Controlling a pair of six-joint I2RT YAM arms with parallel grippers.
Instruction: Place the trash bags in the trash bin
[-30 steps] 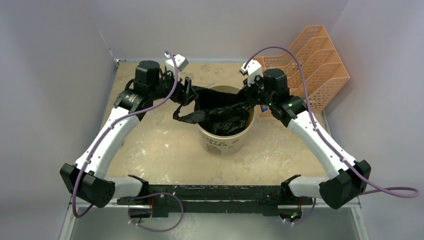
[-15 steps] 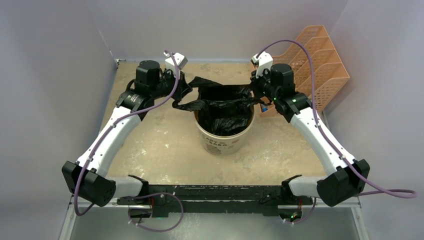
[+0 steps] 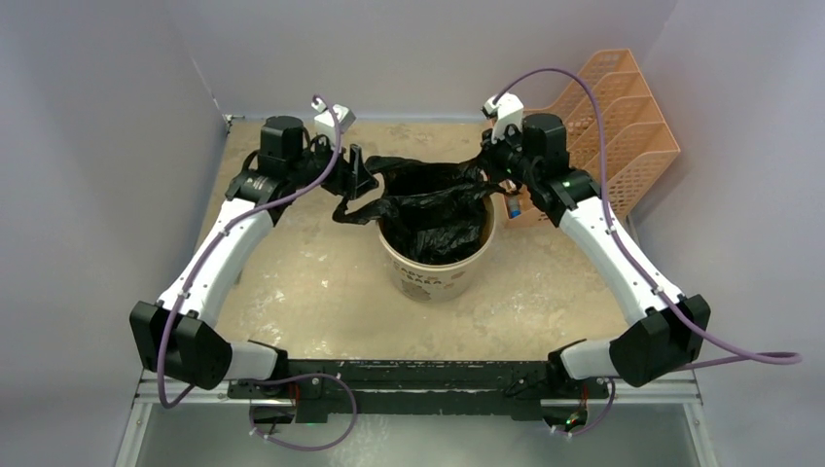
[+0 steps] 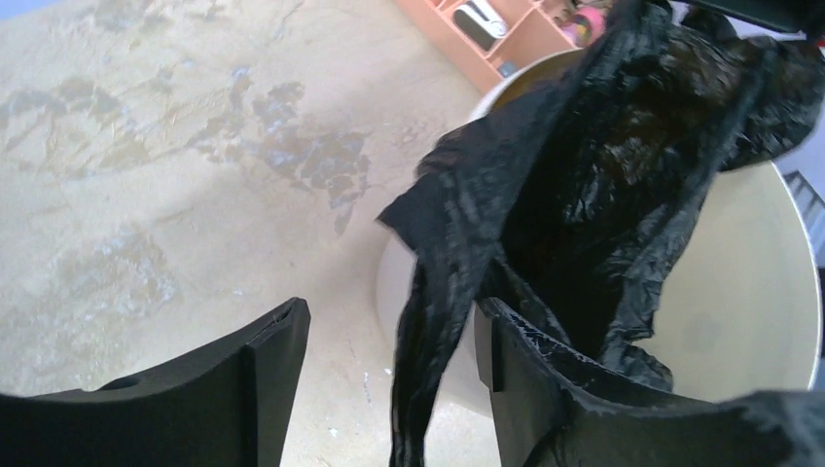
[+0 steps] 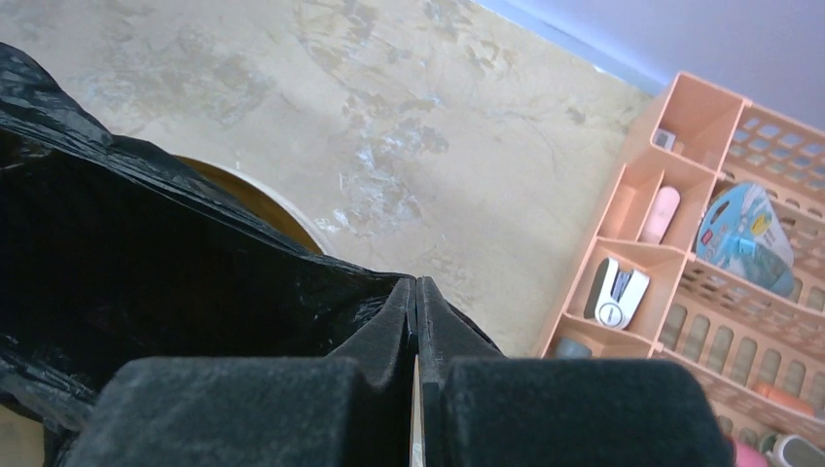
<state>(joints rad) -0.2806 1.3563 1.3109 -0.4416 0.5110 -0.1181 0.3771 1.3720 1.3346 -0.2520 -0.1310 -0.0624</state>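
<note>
Since reopening, left tool [image 4: 389, 326] straddles trash bag [image 4: 603, 175]; right tool [image 5: 416, 292] pinches it.

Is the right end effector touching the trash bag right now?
Touching. The right wrist view shows the right end effector shut, with the trash bag film running into its closed tips.

Legible text: none that I can read outright.
Trash bin [image 3: 435, 279], 6 o'clock side of its wall, facing my bases: brown printed lettering with small marks; too small for me to make out a word.
Blue and white packet [image 5: 747, 238], in the orange organiser [image 5: 681, 117], at 3 o'clock in my right wrist view: printed marks, blurred, unreadable.
White device [image 5: 615, 290], organiser compartment at 4 o'clock in that view: one round emblem, no characters I can tell.
</note>
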